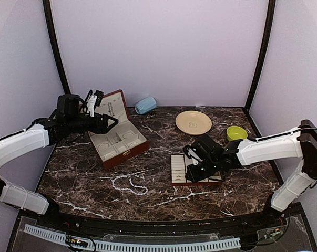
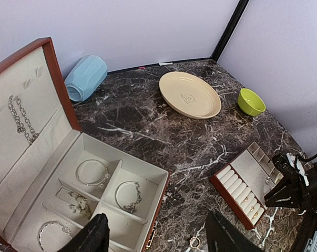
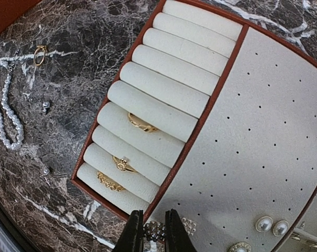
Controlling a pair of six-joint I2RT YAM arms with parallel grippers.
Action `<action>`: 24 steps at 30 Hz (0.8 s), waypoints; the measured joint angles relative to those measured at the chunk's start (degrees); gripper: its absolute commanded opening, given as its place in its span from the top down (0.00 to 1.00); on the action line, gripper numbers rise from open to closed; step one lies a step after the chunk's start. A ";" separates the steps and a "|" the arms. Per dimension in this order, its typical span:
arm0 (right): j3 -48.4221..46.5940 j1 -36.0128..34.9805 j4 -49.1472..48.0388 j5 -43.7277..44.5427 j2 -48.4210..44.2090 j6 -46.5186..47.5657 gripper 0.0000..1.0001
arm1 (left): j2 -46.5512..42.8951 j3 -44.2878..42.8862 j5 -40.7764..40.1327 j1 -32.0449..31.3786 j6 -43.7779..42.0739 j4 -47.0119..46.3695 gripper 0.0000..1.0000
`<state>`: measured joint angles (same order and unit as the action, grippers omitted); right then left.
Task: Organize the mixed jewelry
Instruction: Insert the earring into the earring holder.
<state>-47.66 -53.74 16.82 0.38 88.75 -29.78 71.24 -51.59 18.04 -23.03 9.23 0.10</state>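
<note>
The mixed jewelry is seen partly loose on the marble table (image 1: 84, 178). The white pearl strand (image 1: 131, 185) is curled in front of the red-brown box (image 1: 118, 137) and to the left of the slotted tray (image 1: 179, 169), and a small ring (image 3: 39, 54) and a silvery stud (image 3: 44, 107) are seen near it. Three gold rings (image 3: 140, 123) are tucked between the tray's cream rolls, and two pearl studs (image 3: 270, 226) are set on its perforated panel. A small beaded earring (image 3: 155, 230) is clamped between the drawn-in fingers of the right gripper (image 3: 153, 231), low over that panel. The left gripper (image 2: 157, 223) is held over the open box with its fingers spread wide. Bracelets (image 2: 92, 173) are laid in the box's compartments and a chain (image 2: 19, 118) is hung in its lid. Farther back, a cream plate (image 1: 193, 122), a green bowl (image 1: 236, 133) and a toppled blue cup (image 1: 145, 105) are seen.
</note>
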 measured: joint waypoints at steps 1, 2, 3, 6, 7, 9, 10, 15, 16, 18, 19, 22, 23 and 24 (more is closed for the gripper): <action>-0.11 0.00 0.04 0.24 0.07 0.15 0.93 | 0.00 0.00 0.00 0.00 0.02 0.00 0.34; -0.20 0.00 0.04 0.50 0.11 0.24 0.93 | 0.00 0.00 0.00 0.00 0.00 0.00 0.34; -0.28 0.00 0.13 0.87 0.20 0.37 0.93 | 0.00 0.00 0.00 0.00 0.02 0.00 0.34; -0.37 -0.02 0.22 1.27 0.24 0.57 0.93 | 0.00 0.00 0.04 0.00 0.02 0.00 0.34; -0.37 -0.02 0.26 1.38 0.24 0.61 0.93 | 0.00 0.00 0.07 0.00 0.02 0.00 0.34; -0.42 0.00 0.31 1.44 0.33 0.63 0.93 | 0.00 0.00 0.11 0.00 0.02 0.00 0.34; -0.44 -0.02 0.33 1.44 0.37 0.63 0.93 | 0.00 0.00 0.13 0.00 0.02 0.00 0.34; -0.61 -0.02 0.22 1.38 0.74 0.74 0.93 | 0.00 0.00 0.15 0.00 0.02 0.00 0.34; -0.70 -0.02 0.26 1.36 0.85 0.79 0.93 | 0.00 0.00 0.15 0.00 0.02 0.00 0.34; -0.96 -0.13 0.33 1.36 1.16 0.83 0.93 | 0.00 0.00 0.15 0.00 0.02 0.00 0.34; -1.11 -0.24 0.42 1.36 1.27 0.83 0.93 | 0.00 0.00 0.15 0.00 0.02 0.00 0.34; -1.20 -0.46 0.48 1.42 1.38 0.85 0.93 | 0.00 0.00 0.15 0.00 0.02 0.00 0.34; -1.20 -0.50 0.50 1.44 1.38 0.85 0.93 | 0.00 0.00 0.15 0.00 0.02 0.00 0.34; -1.22 -0.55 0.55 1.51 1.38 0.85 0.93 | 0.00 0.00 0.15 0.00 0.02 0.00 0.34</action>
<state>-48.88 -54.28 17.37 1.89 90.13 -28.93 71.24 -51.59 18.20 -23.03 9.26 0.10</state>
